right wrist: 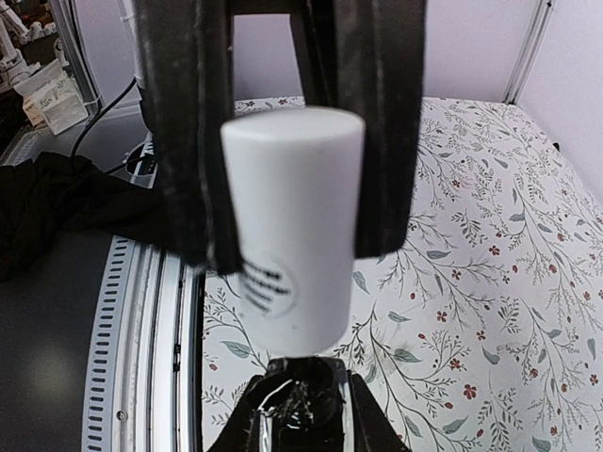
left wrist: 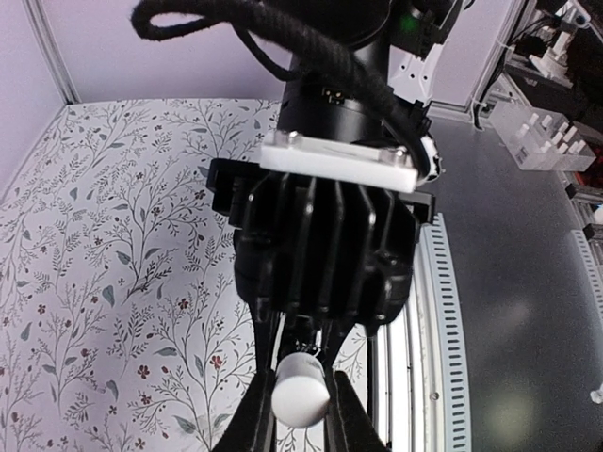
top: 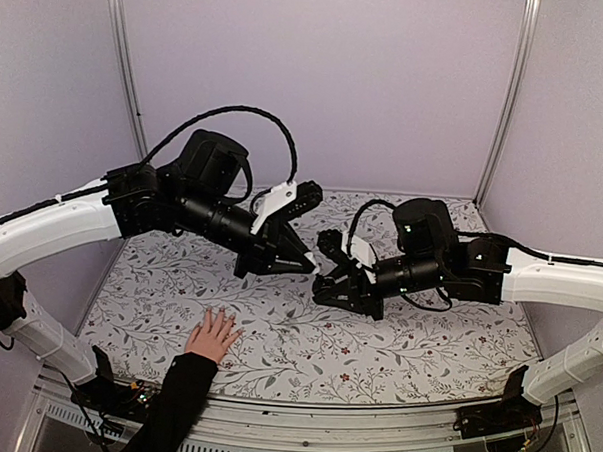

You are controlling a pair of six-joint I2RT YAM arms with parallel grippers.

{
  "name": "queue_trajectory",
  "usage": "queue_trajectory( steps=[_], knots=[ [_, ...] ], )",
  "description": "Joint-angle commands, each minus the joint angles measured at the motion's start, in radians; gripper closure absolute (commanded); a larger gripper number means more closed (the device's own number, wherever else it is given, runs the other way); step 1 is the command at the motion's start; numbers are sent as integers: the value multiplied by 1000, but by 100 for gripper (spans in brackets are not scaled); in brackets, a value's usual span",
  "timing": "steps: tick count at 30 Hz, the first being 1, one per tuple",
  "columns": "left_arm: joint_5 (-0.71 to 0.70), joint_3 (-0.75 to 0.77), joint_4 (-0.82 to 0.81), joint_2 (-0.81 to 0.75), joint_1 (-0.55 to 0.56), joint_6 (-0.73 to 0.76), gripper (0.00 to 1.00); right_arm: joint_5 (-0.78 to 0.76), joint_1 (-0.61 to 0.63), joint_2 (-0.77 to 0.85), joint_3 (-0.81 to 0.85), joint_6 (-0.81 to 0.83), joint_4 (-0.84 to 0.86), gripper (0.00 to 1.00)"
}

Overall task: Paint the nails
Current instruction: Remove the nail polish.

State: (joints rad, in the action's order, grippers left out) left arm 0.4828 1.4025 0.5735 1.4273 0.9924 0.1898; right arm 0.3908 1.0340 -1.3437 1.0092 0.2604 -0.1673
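**Pale hand lies apart from both grippers**

Nails [top: 223, 319], too small to judge, lie on the floral cloth [top: 396, 360] by the near edge, well apart from the tools. Farther back, the left gripper [left wrist: 300, 384] clamps a smooth white cylindrical cap [right wrist: 292, 226]. The right gripper [right wrist: 303, 379] clamps a glossy dark bottle [right wrist: 301, 411].

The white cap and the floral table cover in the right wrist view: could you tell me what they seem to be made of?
White cap: probably moulded plastic, matte, evenly opaque, with a printed black mark. Floral table cover: flat and glare-free, printed cloth or paper; which one, I cannot tell.
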Motion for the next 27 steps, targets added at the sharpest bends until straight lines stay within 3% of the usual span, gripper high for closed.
queue_trajectory(
  steps=[1, 27],
  knots=[
    [-17, -12, -8, -2, -22, -9, 100, -2, 6, 6, 17, 7, 9, 100],
    [-60, -97, -14, -108, -101, -85, 100, 1, 1, 31, -27, -24, 50, 100]
  ],
)
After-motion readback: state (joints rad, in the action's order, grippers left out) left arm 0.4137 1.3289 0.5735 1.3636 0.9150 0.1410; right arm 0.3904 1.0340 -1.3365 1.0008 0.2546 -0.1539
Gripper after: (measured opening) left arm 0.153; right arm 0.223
